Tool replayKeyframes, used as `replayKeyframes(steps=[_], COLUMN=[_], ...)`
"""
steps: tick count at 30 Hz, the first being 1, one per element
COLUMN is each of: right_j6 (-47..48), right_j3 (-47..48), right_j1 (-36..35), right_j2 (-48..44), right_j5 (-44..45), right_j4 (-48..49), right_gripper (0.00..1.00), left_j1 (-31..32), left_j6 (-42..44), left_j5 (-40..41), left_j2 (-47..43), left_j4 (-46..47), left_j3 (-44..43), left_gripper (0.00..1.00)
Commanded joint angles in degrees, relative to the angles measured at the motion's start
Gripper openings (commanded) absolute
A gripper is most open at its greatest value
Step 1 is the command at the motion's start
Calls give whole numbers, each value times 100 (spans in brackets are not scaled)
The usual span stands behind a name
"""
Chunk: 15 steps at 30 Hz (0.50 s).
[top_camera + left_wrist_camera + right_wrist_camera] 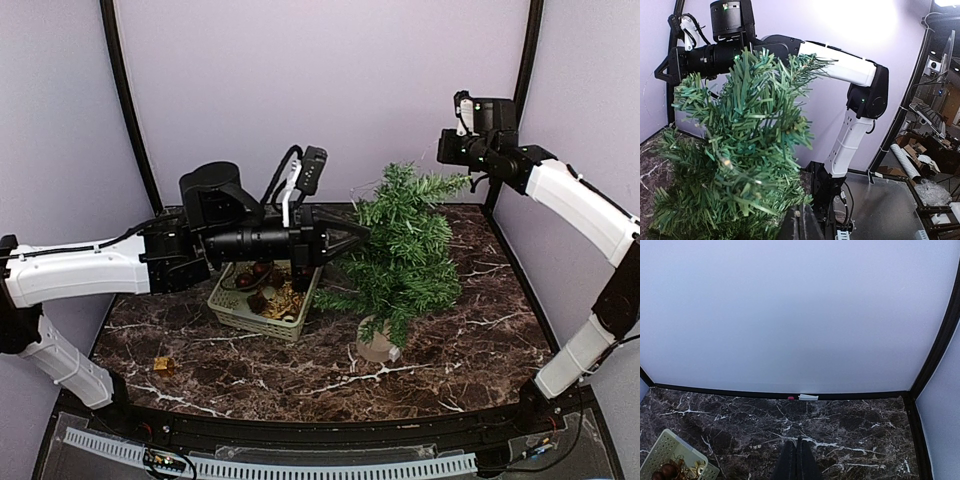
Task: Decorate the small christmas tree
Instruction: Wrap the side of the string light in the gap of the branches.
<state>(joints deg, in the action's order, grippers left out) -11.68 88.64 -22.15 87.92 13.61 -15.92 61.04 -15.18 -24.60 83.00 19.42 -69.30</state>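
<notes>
Presently, the tree (405, 250) stands on the marble table (480, 330), right of centre in the overhead view, its tan base (375, 346) on the surface toward the near edge; the basket (262, 302) sits just beside it at 9 o'clock, apart from the base, with brown and gold ornaments (268, 292) inside; one small gold piece (163, 365) lies alone on the table at 8 o'clock of the basket, well apart from it. The left gripper (358, 233) reaches in level from 9 o'clock, above the basket, its tip at the edge of the upper branches; its fingers are pressed together; the left wrist view is filled with needles right at the fingers (799, 226), and whether a needle or anything else is pinched between them cannot be told. The right gripper (796, 461) is held high at 1 o'clock of the tree, near the back wall (800, 315), clear of the branches; its fingers are pressed together with nothing between them, over bare marble; a corner of the basket shows at 8 o'clock in that wrist view.
</notes>
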Motion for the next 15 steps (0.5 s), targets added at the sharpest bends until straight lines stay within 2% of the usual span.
replayKeyframes(steps=[1, 15], right_j6=[-6, -5], right_j3=[-66, -197], right_j1=[21, 27], right_j2=[-179, -316], right_j5=[78, 255], right_j4=[276, 215], right_gripper=[0, 0], left_j1=[36, -75], left_j6=[56, -438], left_j5=[163, 1199], left_j2=[-425, -495], left_j4=[402, 193], left_j3=[257, 546], left_gripper=[0, 0])
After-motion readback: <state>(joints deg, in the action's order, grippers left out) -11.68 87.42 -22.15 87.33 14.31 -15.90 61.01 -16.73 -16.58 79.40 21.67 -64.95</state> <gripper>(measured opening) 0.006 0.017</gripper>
